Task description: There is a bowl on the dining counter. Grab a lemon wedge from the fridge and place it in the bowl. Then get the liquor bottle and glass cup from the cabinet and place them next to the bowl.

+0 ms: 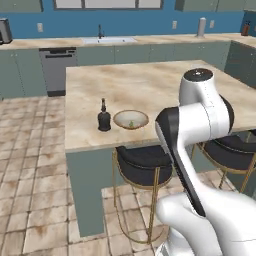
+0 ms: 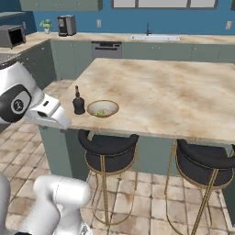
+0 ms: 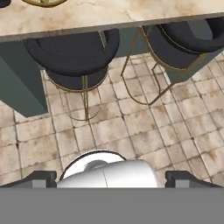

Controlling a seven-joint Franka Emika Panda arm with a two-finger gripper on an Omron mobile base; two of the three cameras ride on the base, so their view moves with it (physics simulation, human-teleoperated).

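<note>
Hanging empty, the gripper (image 3: 112,177) gapes wide above tiled floor (image 3: 131,127)

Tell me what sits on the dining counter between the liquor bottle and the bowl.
Nothing: in the left base view the liquor bottle and the bowl stand side by side, with only a narrow strip of bare dining counter between them.

Bright even light, soft shadows, slightly blurry

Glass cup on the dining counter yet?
No: beside the bowl on the counter stands only the bottle.
</note>
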